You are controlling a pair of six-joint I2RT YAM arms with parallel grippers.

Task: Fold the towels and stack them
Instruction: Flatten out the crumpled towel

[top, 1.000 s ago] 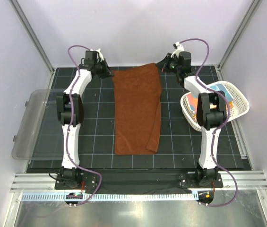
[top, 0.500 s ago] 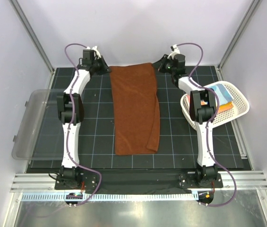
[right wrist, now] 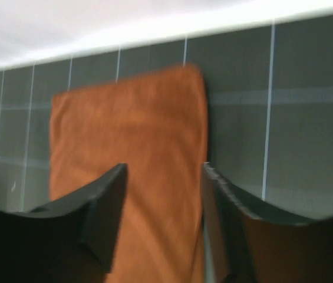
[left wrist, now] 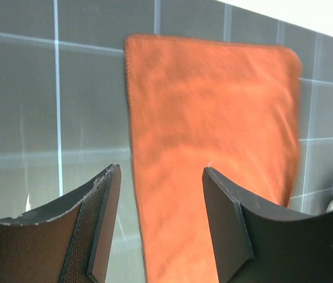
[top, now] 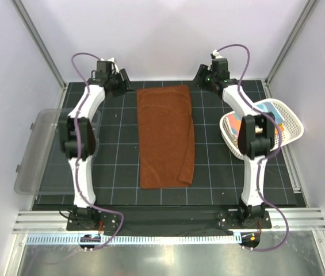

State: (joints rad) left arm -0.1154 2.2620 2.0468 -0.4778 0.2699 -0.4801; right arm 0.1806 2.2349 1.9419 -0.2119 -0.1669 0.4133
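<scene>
A large rust-brown towel [top: 165,135] lies flat as a long strip down the middle of the black grid mat [top: 116,167]. Its far edge sits between the two arms. My left gripper [top: 122,80] hovers just off the towel's far left corner, open and empty. In the left wrist view the towel [left wrist: 213,118] shows beyond the left gripper [left wrist: 161,170]. My right gripper [top: 202,77] hangs off the far right corner, also open with nothing in it. In the right wrist view the towel [right wrist: 131,135] shows beyond the right gripper [right wrist: 163,167]. More towels [top: 272,109] lie in the basket.
A white perforated basket [top: 291,123] stands at the right edge of the mat, partly behind the right arm. A clear plastic bin [top: 35,149] lies over the mat's left edge. White walls and metal posts close in the back and sides.
Both grippers have opened and let go of the towel's far corners. The far edge has dropped flat onto the mat, and both grippers have drawn outward from it.
</scene>
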